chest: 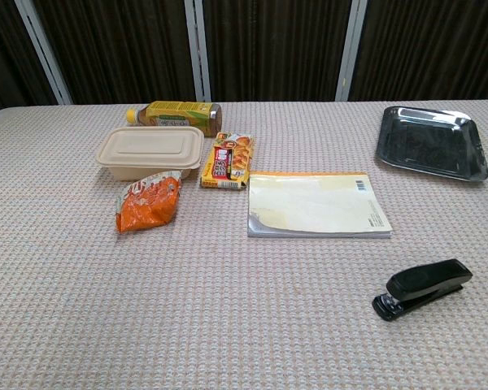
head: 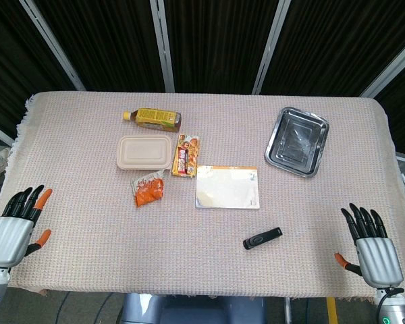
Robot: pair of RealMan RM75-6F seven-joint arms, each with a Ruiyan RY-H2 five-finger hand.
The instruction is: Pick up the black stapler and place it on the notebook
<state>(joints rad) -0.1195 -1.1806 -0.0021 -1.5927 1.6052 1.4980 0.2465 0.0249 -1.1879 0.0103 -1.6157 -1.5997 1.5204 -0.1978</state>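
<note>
Below the chest view's frame, both hands (head: 13,229) (head: 374,250) stay hidden.

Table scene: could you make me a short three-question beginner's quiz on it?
1. True or false: the stapler lies on the notebook.
2. Which hand is nearer the stapler: A left hand, B right hand?
3. What lies just behind the lidded box?

Key: 1 false, it lies on the cloth nearer the robot; 2 B; 3 a bottle on its side.
</note>
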